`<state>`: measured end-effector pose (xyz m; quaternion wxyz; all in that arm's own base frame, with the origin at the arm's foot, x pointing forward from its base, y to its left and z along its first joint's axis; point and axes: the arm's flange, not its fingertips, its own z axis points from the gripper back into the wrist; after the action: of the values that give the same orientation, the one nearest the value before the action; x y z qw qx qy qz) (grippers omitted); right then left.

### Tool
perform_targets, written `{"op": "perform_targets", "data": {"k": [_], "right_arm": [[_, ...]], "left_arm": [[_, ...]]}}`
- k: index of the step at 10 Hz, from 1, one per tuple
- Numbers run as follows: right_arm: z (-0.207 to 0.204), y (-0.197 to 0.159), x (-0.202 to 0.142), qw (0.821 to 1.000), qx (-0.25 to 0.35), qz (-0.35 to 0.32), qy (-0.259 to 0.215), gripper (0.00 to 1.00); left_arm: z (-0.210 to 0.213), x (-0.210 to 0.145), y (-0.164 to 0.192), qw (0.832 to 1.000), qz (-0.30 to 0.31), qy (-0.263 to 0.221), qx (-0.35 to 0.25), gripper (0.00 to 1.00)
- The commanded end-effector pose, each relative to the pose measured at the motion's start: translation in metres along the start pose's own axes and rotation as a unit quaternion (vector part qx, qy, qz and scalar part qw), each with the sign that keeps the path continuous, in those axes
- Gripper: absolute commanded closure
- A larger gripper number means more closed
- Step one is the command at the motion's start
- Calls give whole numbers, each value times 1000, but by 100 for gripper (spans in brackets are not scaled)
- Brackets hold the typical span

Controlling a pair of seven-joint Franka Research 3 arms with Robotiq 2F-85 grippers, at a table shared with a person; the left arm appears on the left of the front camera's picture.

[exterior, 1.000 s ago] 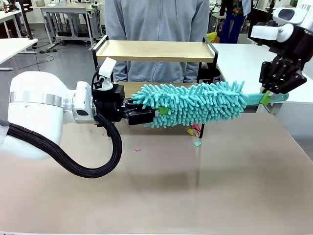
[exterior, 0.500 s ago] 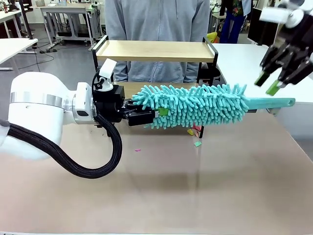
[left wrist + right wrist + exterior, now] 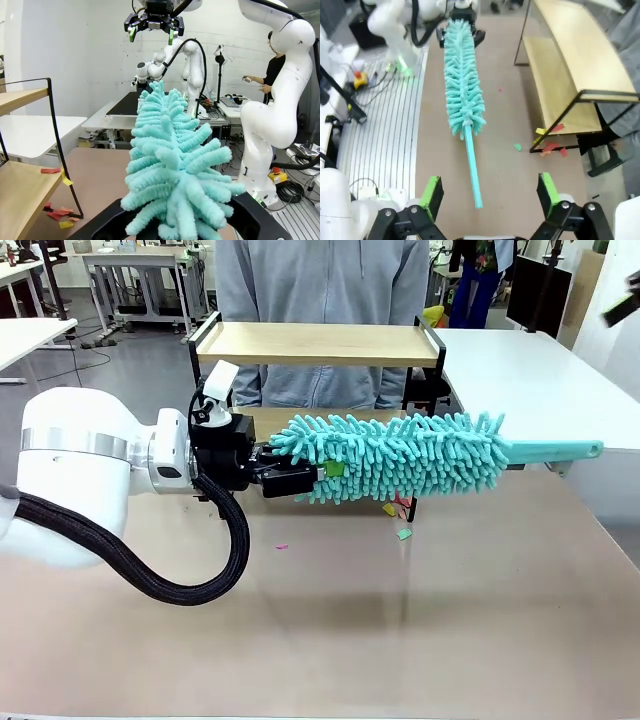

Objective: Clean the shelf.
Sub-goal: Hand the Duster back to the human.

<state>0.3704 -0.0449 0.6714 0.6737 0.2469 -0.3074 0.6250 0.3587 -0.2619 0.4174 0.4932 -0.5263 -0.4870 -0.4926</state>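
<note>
The shelf point(image 3: 318, 344) stands in the upper middle of the front view, with a person point(image 3: 320, 280) behind it. In front of its lower board a turquoise duster point(image 3: 400, 455) lies level. The left gripper point(image 3: 285, 478) is closed on the fluffy end. The right gripper point(image 3: 490, 192), bottom of its wrist view, is wide open and holds nothing. Paper scraps point(image 3: 398, 510) lie below the duster.
</note>
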Motion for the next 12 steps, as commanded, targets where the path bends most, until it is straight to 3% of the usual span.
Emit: {"op": "perform_targets", "data": {"k": [1,4,5,6,7,9,12], "right_arm": [[23,-2,-34,998,-10,-18,-59,0],[44,-1,-63,993,-22,-14,-113,0],[44,5,-57,996,-23,-44,-67,0],[44,5,-57,996,-23,-44,-67,0],[44,5,-57,996,-23,-44,-67,0],[44,5,-57,996,-23,-44,-67,0],[44,5,-57,996,-23,-44,-67,0]], "left_arm": [[-1,3,0,1000,0,0,0,100],[-1,3,0,1000,0,0,0,100],[-1,3,0,1000,0,0,0,100],[0,0,0,1000,0,0,0,82],[2,15,-1,999,0,23,35,82],[7,69,-8,997,0,3,74,82],[47,153,-35,990,-35,-31,135,82]]}}
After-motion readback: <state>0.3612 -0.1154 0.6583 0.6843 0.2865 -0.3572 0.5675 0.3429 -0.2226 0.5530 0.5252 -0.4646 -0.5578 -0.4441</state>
